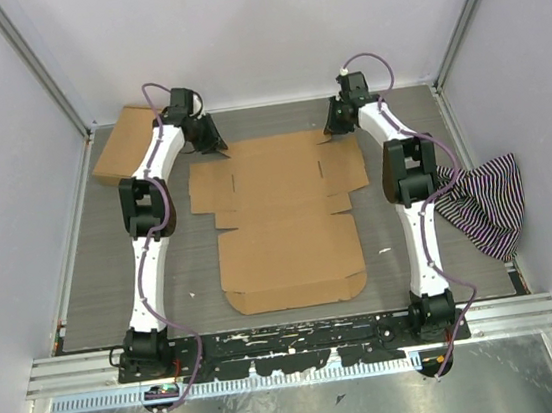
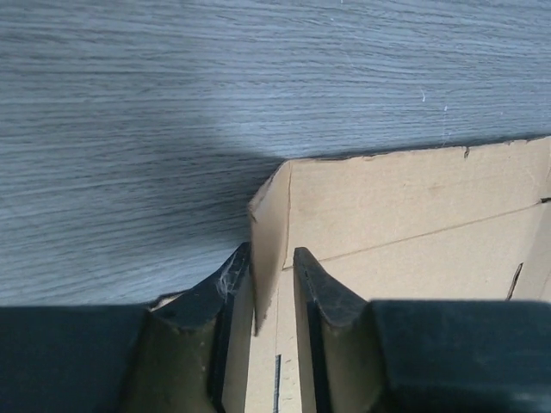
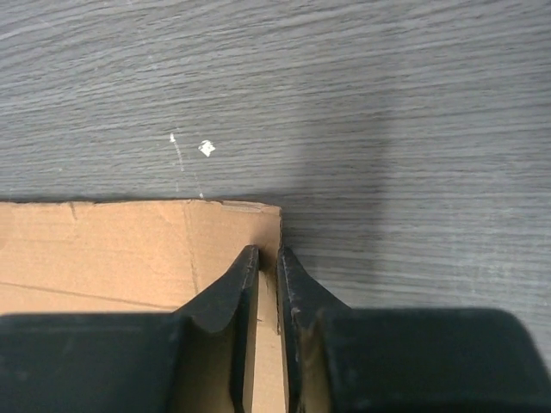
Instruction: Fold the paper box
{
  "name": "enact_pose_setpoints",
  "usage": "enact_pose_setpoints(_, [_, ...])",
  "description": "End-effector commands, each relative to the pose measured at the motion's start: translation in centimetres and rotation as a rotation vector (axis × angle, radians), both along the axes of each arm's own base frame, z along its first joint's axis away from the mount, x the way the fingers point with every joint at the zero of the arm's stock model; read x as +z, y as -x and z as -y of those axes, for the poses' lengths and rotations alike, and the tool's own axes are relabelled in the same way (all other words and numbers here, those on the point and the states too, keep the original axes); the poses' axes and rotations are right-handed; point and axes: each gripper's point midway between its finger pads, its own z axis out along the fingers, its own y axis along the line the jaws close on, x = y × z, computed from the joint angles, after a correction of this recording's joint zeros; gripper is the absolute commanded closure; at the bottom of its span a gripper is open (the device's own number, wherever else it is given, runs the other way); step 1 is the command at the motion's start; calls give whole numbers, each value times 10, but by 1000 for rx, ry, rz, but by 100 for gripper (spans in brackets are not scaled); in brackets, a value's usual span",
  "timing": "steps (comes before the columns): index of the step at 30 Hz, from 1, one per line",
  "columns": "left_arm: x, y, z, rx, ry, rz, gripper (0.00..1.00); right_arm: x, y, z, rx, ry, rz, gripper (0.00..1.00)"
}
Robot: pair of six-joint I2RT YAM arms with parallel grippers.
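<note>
The paper box [image 1: 283, 221] lies as a flat brown die-cut sheet in the middle of the table. My left gripper [image 1: 216, 143] is at its far left corner. In the left wrist view a flap [image 2: 269, 225] stands up between the jaws of my left gripper [image 2: 271, 262], against the left finger [image 2: 225, 288] and with a gap to the right one, so the gripper is open. My right gripper [image 1: 335, 127] is at the far right corner. In the right wrist view my right gripper [image 3: 269, 262] has its jaws narrowed on the sheet's edge [image 3: 277, 225].
A smaller brown cardboard box [image 1: 127, 142] sits at the back left by the wall. A striped cloth [image 1: 483, 206] lies bunched at the right wall, beside the right arm. Grey wood-grain table [image 1: 123, 276] surrounds the sheet.
</note>
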Motion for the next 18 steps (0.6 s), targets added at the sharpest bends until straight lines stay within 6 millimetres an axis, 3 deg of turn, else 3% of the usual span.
enact_pose_setpoints(1, [20, -4, 14, -31, 40, 55, 72, 58, 1, -6, 32, -14, 96, 86])
enact_pose_setpoints(7, [30, 5, 23, -69, 30, 72, 79, 82, 13, -8, 39, 17, 126, 89])
enact_pose_setpoints(14, [35, 12, 36, -106, 40, 75, 76, 94, 27, -26, 94, 39, 130, 89])
enact_pose_setpoints(16, [37, 14, 40, -117, 41, 79, 71, 90, 28, -34, 113, 45, 123, 84])
enact_pose_setpoints(18, [38, 15, 43, -124, 34, 81, 65, 87, 29, -41, 128, 46, 118, 73])
